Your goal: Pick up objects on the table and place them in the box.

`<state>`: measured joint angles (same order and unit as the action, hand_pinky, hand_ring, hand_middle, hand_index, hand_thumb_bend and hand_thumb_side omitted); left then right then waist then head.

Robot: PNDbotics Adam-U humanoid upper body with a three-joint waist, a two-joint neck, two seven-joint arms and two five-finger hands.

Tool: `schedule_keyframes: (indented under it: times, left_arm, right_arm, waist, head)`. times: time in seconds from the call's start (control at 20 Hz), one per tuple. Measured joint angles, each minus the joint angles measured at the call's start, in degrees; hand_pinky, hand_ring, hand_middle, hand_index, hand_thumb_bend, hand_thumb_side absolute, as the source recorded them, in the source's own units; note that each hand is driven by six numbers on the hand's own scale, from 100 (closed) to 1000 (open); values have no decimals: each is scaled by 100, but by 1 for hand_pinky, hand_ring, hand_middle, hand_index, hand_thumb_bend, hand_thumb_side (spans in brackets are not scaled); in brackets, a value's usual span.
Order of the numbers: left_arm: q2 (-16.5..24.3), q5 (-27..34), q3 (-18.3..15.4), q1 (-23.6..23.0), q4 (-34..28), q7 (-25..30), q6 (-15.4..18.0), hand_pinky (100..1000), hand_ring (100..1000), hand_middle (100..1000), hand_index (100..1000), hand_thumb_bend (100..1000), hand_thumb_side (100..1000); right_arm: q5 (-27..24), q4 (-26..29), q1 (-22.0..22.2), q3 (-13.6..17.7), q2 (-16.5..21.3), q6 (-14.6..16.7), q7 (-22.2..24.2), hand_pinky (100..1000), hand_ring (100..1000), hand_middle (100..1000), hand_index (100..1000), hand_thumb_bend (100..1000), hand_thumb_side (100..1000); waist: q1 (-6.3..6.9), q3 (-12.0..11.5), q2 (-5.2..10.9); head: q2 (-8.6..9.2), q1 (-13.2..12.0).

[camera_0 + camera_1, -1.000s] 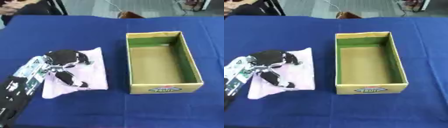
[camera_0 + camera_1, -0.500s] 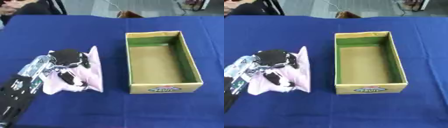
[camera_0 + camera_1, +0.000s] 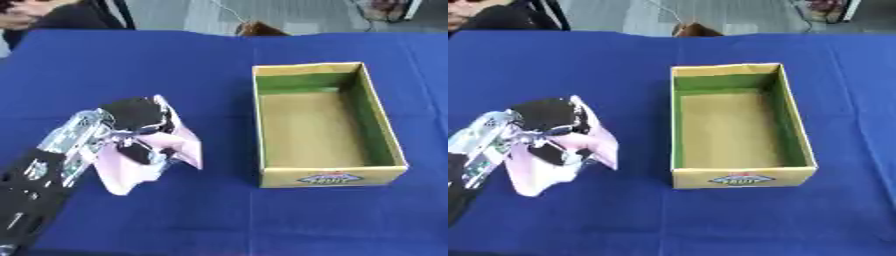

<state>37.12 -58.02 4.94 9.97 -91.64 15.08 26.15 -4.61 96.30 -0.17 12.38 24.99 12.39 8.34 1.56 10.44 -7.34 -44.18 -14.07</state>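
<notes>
My left hand [image 3: 133, 131] was clenched round the pale pink cloth [image 3: 149, 160], which hung bunched from my fingers over the blue bench [image 3: 175, 65], well to the left of the box [image 3: 328, 177]. To do it well, I judged, I should lift until the trailing folds cleared the near wall, then carry right. The box held nothing.

Table: was covered by a deep blue cloth [image 3: 175, 60], filling nearly the whole view.
Floor: grey [image 3: 289, 15], showed beyond the table's far edge.
Far edge: a small brown object [image 3: 697, 30] sat there, a thin cable above it.
Light: even, without hard shadows.
</notes>
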Motion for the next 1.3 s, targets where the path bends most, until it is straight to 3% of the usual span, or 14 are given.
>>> schedule_keyframes:
  times: [0.05,0.1,0.15,0.2,0.35,1.05,1.3]
  left_arm:
    - [-1,65,0,-8,-22,-225,-6,100,100,100,100,488,361]
    - [-1,136,-1,-9,-43,-475,-12,100,100,100,100,427,321]
    - [-1,219,-2,-9,-64,-732,-19,100,100,100,100,461,341]
    - [-1,303,-2,-9,-70,-966,-23,100,100,100,100,326,232]
    - [0,535,-2,-10,-74,-1378,-21,100,100,100,100,316,210]
    - [86,938,-4,-5,-330,-1147,20,100,100,100,100,320,217]
    - [539,1446,54,329,-596,-1015,135,100,100,100,100,278,212]
  right_arm:
    - [0,-1,0,0,0,0,0,479,598,802,931,594,712]
    - [0,-3,0,1,0,0,-1,480,599,802,931,594,712]
    - [0,-8,0,1,0,0,-1,479,598,802,931,594,712]
    - [0,-11,0,1,0,0,-2,480,599,802,932,593,712]
    - [0,-25,0,1,0,0,-2,479,599,802,932,593,712]
    - [0,-29,0,1,0,0,-3,479,599,802,932,593,713]
    - [0,-30,0,1,0,0,-3,480,599,802,932,591,715]
  waist:
    - [-2,-1,-1]
    - [-3,-2,-1]
    - [-3,-2,-2]
    - [-3,-2,-2]
    - [-2,-3,-2]
    - [2,-14,5]
    - [40,-13,28]
  head:
    - [0,0]
    - [0,0]
    - [0,0]
    - [0,0]
    - [0,0]
    - [0,0]
    - [0,0]
